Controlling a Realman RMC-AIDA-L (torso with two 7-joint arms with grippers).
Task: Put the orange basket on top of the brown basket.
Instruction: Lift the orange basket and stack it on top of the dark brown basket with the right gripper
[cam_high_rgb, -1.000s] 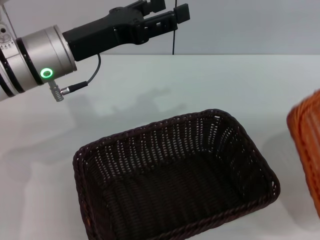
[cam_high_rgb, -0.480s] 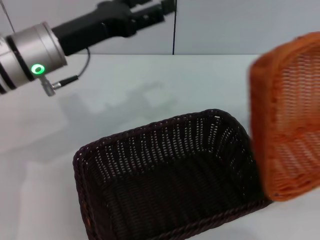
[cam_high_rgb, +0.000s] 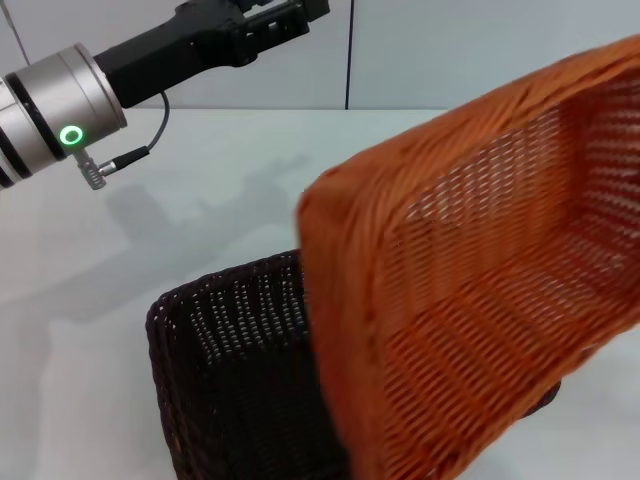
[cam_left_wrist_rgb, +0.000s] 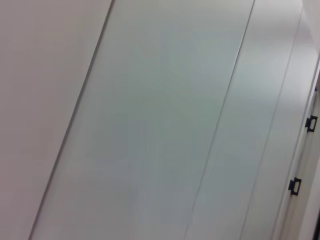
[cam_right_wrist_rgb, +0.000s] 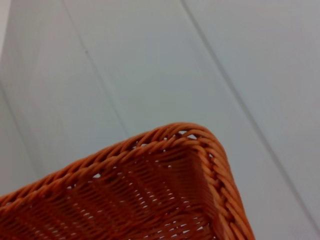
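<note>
The orange basket (cam_high_rgb: 480, 270) hangs in the air, tilted steeply with its open side toward me. It covers the right part of the brown basket (cam_high_rgb: 220, 360), which stands on the white table. What holds the orange basket is hidden; my right gripper does not show in any view. The right wrist view shows only a corner of the orange basket's braided rim (cam_right_wrist_rgb: 200, 145) against a pale wall. My left gripper (cam_high_rgb: 285, 15) is raised high at the far left, away from both baskets, with nothing seen in it.
The white table (cam_high_rgb: 200, 210) stretches behind and to the left of the brown basket. A grey panelled wall stands behind the table. The left wrist view shows only that wall.
The orange basket has swept in from the right edge, risen and tilted, and now overlaps the brown basket. My left arm has moved a little leftward.
</note>
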